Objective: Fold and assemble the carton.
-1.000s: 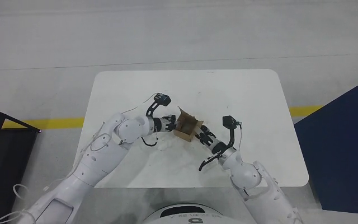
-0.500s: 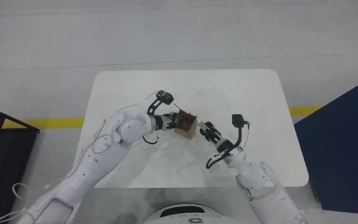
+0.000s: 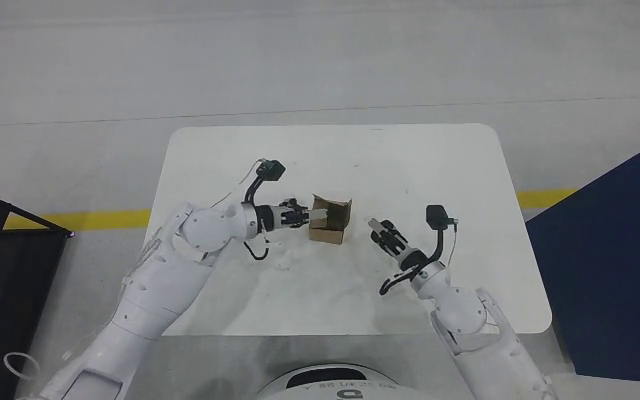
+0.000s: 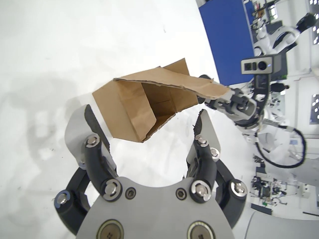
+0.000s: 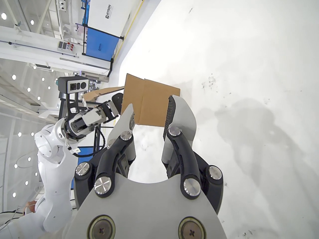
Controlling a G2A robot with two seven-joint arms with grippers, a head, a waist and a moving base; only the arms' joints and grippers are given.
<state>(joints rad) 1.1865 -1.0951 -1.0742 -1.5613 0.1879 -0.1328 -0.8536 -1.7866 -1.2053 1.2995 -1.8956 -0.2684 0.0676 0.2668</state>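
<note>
Honestly, left gripper (image 4: 144, 111) and right gripper (image 5: 152, 102) both gape, released, so the unheld carton (image 4: 124, 110) may skid if its flap (image 4: 184, 83) gets pushed.

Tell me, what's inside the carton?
Nothing that shows: the carton looks empty, just brown walls and folded flaps at its far end. Its top flap and near wall hide part of the inside.

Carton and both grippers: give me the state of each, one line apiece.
carton: on the table, opened into a box shape, one end open, flaps not folded shut.
left gripper: open, carton just ahead of its fingers, nothing clamped.
right gripper: open, holding nothing, apart from the carton.
</note>
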